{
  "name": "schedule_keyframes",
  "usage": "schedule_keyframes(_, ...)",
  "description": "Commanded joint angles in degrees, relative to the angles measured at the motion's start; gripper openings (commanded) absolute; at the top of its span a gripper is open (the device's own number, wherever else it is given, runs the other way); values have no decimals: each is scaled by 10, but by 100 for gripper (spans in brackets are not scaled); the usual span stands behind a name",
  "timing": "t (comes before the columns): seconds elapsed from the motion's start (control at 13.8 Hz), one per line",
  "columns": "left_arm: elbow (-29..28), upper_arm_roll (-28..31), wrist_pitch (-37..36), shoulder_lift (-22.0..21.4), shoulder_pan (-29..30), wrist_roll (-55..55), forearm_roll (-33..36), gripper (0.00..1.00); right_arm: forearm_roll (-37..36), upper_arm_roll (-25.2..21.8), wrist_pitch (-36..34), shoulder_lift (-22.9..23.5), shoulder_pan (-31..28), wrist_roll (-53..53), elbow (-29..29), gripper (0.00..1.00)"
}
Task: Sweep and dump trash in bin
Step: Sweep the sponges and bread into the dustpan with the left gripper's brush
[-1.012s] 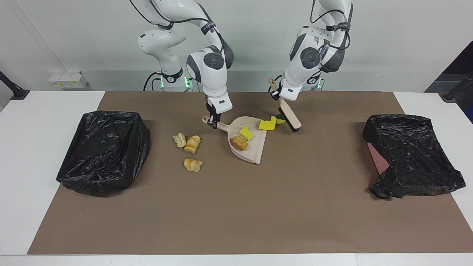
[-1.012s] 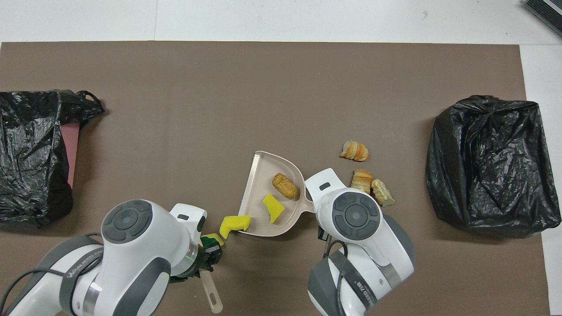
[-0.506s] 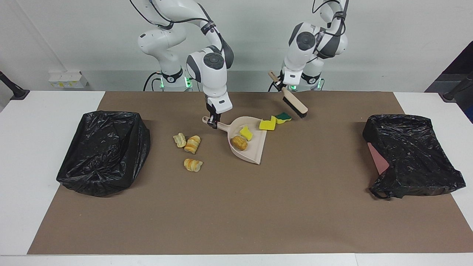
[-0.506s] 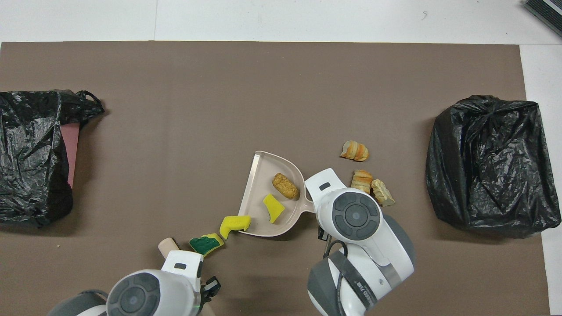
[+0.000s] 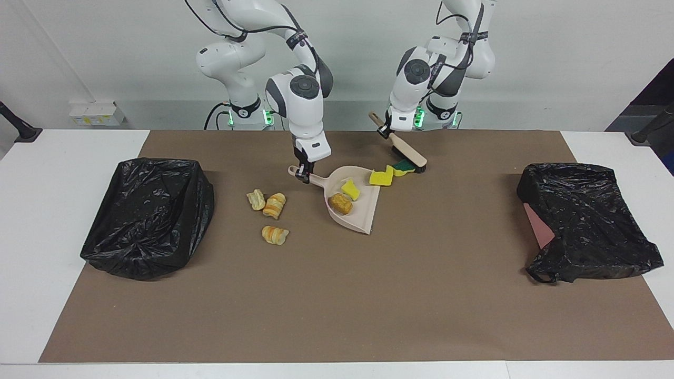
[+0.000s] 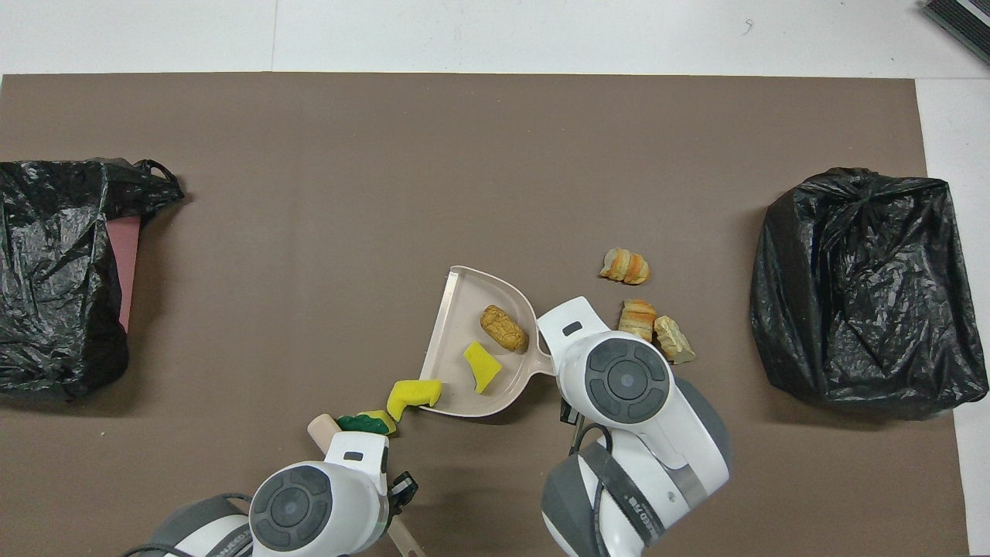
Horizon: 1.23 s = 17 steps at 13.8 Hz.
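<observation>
Trash (image 5: 381, 178) sits at the dustpan (image 5: 363, 216) lip, open mat ahead; left gripper (image 5: 388, 131) pinches the slanted brush (image 5: 408, 153), right gripper (image 5: 302, 173) pinches the dustpan handle.

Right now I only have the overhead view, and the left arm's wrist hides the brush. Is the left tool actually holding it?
Observer: Yes. In the facing view the left tool is shut on the brush handle, whose end sticks up past it.
Operator: Where are the bristles?
Observer: Down at the brown mat, right beside the green sponge bit, on its side toward the left arm's end.
Operator: And the right tool?
Observer: The right tool is shut on the dustpan handle, and the pan lies flat on the mat.
</observation>
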Motion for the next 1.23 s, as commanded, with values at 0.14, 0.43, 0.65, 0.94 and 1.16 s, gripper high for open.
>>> schedule_keyframes(0.14, 93, 9, 22, 94, 29, 144, -11, 0, -9, 1, -2, 3, -1, 10, -3, 0)
schedule_keyframes(0.43, 149, 8, 42, 145, 23, 255, -11, 0, -9, 1, -2, 3, -1, 10, -3, 0)
schedule_keyframes(0.65, 180, 4, 45, 172, 15, 342, -11, 0, -9, 1, -2, 3, -1, 10, -3, 0)
schedule_keyframes(0.94, 191, 7, 28, 173, 12, 405, -12, 0, -9, 1, -3, 3, -1, 10, -3, 0)
schedule_keyframes(1.16, 192, 10, -5, 168, 51, 400, -4, 0, -9, 1, -3, 3, -2, 10, -3, 0)
